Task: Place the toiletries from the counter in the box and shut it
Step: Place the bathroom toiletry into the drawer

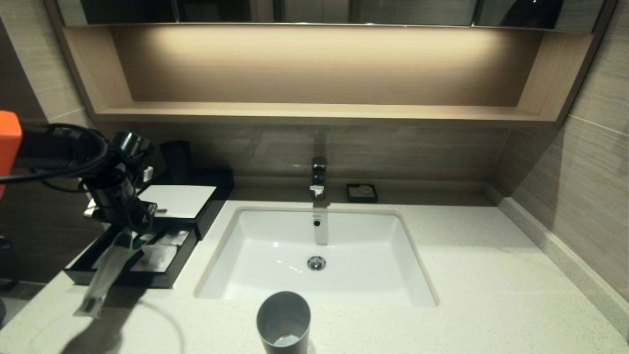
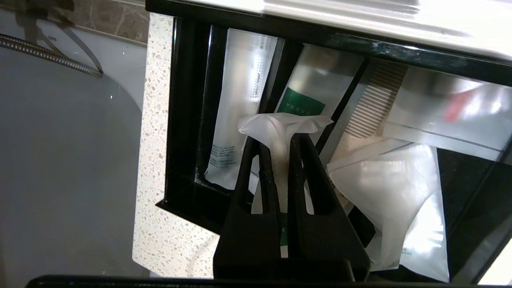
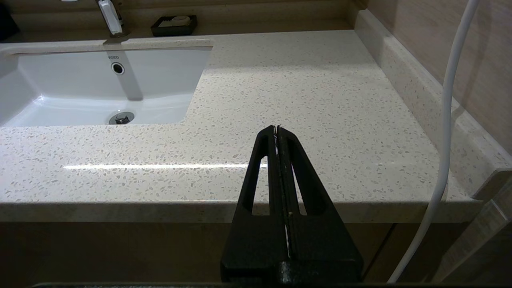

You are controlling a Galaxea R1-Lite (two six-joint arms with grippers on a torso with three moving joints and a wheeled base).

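Packet [image 2: 282, 132], pinched at its crinkled end by left gripper [image 2: 280, 148], looks light, limp, slippery; right gripper [image 3: 278, 132] shut.

- Right of the sink [image 1: 319, 255] we've got wide-open bench [image 1: 491, 275], nothing standing there; the soap dish [image 1: 362, 192] is behind the sink by the wall.
- The grey cup [image 1: 284, 322] stands at the front edge before the sink.
- The drawer [image 2: 188, 132] is crowded: dividers, packets [image 2: 240, 112], our left fingers [image 2: 256, 176] above it.
- The box [image 1: 177, 201] lid overhangs the back.
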